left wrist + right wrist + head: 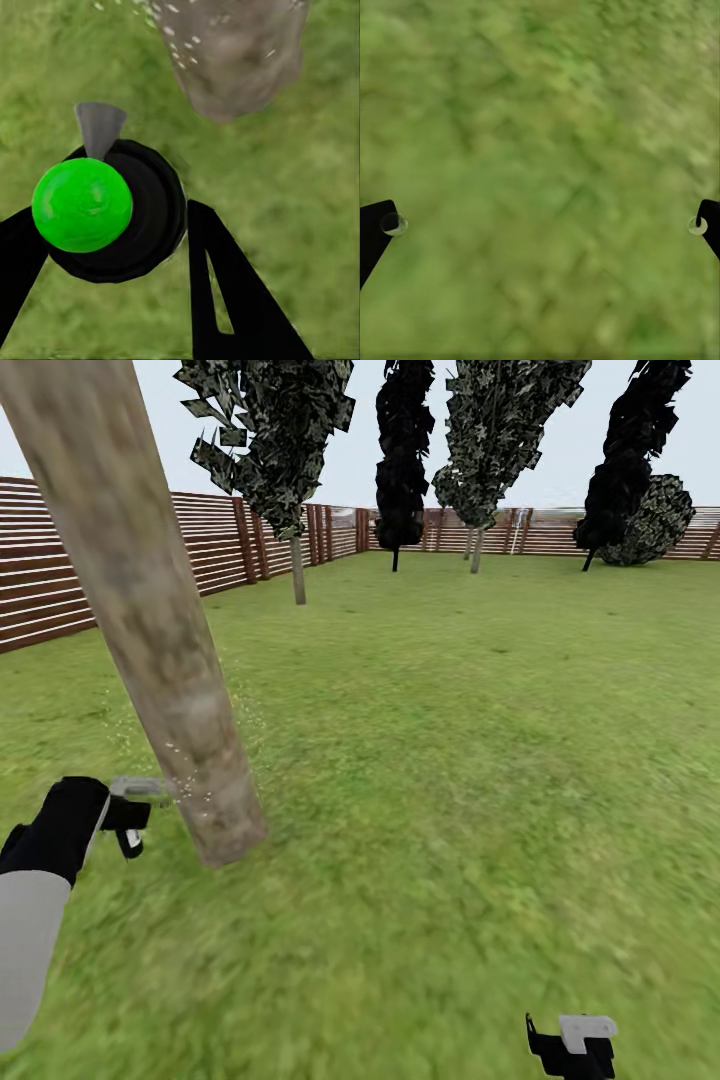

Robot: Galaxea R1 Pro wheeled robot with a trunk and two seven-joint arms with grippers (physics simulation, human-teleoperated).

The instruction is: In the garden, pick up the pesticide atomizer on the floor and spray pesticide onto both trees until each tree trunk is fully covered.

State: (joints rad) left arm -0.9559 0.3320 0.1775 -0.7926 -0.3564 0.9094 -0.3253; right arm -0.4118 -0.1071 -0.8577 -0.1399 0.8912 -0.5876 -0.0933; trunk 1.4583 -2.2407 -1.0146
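Two grippers show over the lawn [450,760]. Nearest, the right gripper [540,225] hangs above bare grass with its jaws wide. The left gripper [112,247] has its jaws closed on the pesticide atomizer [112,214], just beside the tree trunk [160,650], where whitish pesticide [190,785] specks dot the bark. Beyond stands the fence [220,540].

I see a tree trunk [160,650] of matt, blotchy grey-tan bark dusted with whitish specks [174,34], a lawn [450,760] of soft mottled green, a fence [60,565] of brown wooden slats, and my bottle [131,214], smooth dark plastic with a glossy green cap [81,204].
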